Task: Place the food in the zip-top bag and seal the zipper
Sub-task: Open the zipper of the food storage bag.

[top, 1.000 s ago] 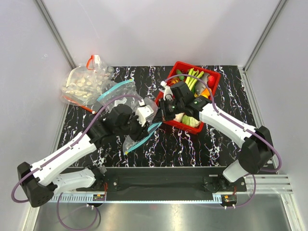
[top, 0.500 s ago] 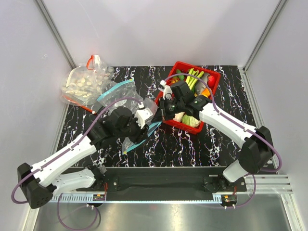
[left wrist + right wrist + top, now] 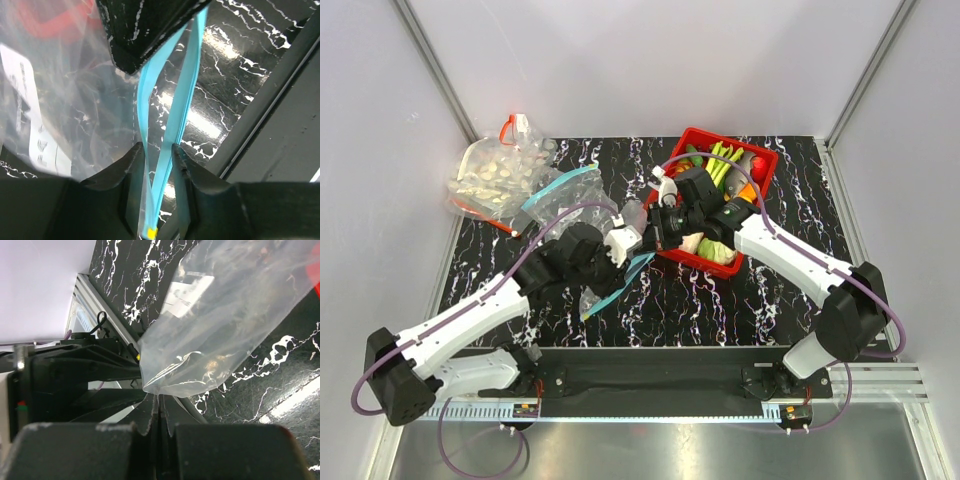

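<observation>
Right gripper clamps bag corner, left of red basket.
Left gripper straddles teal zipper; whether it grips, unclear.

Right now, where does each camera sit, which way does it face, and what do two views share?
Top camera: above and behind the arms, facing down at the table; both arms show whole, left gripper and right gripper meeting at the bag.
Left wrist: on the left arm, facing along its fingers, which flank the blue zipper.
Right wrist: on the right arm, facing past its fingers, pinched on a corner of the bag.
Shared: both wrist views catch the bag's white label.
</observation>
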Tool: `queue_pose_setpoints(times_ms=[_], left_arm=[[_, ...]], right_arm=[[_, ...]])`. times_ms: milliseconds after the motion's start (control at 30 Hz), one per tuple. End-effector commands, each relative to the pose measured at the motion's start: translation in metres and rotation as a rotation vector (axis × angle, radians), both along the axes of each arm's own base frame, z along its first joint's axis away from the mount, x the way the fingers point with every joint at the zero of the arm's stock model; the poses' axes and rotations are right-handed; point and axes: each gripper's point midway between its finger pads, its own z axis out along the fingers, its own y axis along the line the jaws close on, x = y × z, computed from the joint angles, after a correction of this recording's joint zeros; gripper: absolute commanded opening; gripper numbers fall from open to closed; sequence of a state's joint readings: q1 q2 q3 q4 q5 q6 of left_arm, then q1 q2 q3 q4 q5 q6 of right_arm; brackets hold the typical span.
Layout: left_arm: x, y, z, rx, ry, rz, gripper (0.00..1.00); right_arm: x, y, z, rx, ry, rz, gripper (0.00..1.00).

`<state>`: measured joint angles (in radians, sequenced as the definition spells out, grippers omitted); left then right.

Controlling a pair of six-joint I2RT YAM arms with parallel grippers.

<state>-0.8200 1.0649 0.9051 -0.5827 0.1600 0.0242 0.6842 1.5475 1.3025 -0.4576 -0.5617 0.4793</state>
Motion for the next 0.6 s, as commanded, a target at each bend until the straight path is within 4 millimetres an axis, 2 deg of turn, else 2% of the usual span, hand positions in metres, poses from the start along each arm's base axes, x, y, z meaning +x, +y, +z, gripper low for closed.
queue_pose_setpoints(times_ms=[0,33,67,100,133,233,267,300,400,467,567], left_arm=[[0.006,0.000,-0.006,0.013,-0.002,0.029,0.29],[0.006,0.000,-0.006,0.021,0.001,0.035,0.22],[0.007,0.001,-0.007,0.027,0.001,0.041,0.06],[0.009,0.001,-0.004,0.029,-0.004,0.049,0.00],[0.013,0.006,-0.006,0.053,-0.015,0.077,0.00],[0.021,0.012,0.002,0.050,-0.030,0.152,0.00],[0.022,0.013,0.005,0.036,-0.021,0.178,0.00],[0.024,0.016,0.009,0.019,-0.021,0.203,0.00],[0.031,0.022,0.017,-0.017,-0.017,0.260,0.00],[0.032,0.025,0.021,-0.030,-0.013,0.280,0.00],[0.034,0.027,0.026,-0.051,-0.003,0.295,0.00]], right_arm=[[-0.001,0.002,0.031,0.083,-0.049,0.014,0.01],[-0.001,0.002,0.031,0.084,-0.052,0.015,0.02],[-0.002,0.002,0.031,0.082,-0.049,0.013,0.03],[-0.002,0.001,0.030,0.082,-0.052,0.011,0.07],[-0.002,0.000,0.029,0.079,-0.058,0.007,0.24],[-0.002,-0.003,0.025,0.083,-0.076,-0.009,0.41],[-0.001,-0.005,0.023,0.079,-0.085,-0.018,0.55],[-0.002,-0.006,0.021,0.084,-0.098,-0.020,0.61],[-0.005,-0.009,0.015,0.094,-0.115,-0.022,0.73],[-0.005,-0.007,0.017,0.116,-0.140,-0.016,0.75],[-0.004,-0.004,0.008,0.102,-0.154,-0.027,0.75]])
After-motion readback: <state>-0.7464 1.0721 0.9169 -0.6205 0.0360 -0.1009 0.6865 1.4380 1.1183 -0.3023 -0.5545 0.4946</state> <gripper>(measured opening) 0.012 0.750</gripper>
